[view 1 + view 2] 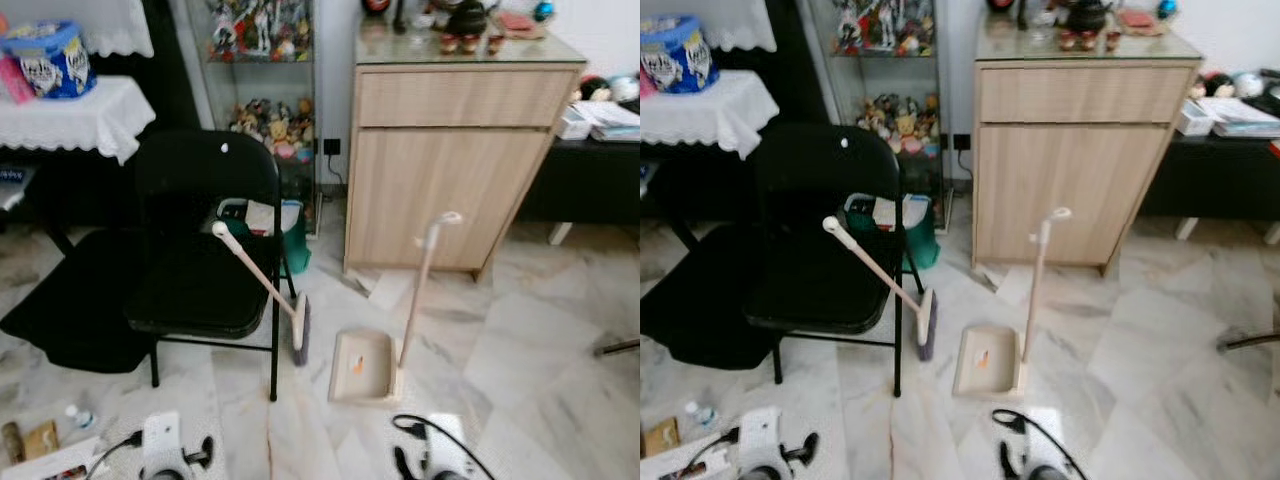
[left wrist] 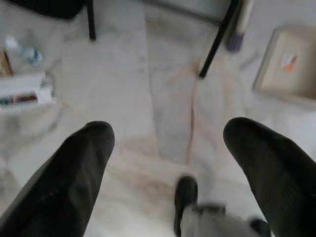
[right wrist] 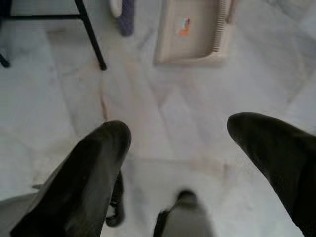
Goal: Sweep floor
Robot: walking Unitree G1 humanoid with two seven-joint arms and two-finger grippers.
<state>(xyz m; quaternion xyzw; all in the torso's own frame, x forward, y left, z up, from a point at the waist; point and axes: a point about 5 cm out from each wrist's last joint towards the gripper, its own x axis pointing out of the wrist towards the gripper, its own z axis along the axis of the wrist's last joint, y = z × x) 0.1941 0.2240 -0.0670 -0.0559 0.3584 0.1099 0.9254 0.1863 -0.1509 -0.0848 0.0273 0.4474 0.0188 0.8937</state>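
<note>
- Broom (image 1: 262, 283) leans against the black folding chair (image 1: 205, 240), bristles on the marble floor (image 1: 520, 350); dustpan (image 1: 363, 367) stands just beside it, handle upright.
- Left gripper (image 2: 168, 163) and right gripper (image 3: 177, 153) hang low, fingers spread, grasping nothing.
- Approach squarely; grasp the broom handle mid-length, clear of the chair leg; avoid tipping the dustpan.

home: marble floor (image 1: 540, 350), toy-filled display cabinet (image 1: 262, 60), folding chair (image 1: 205, 240)
</note>
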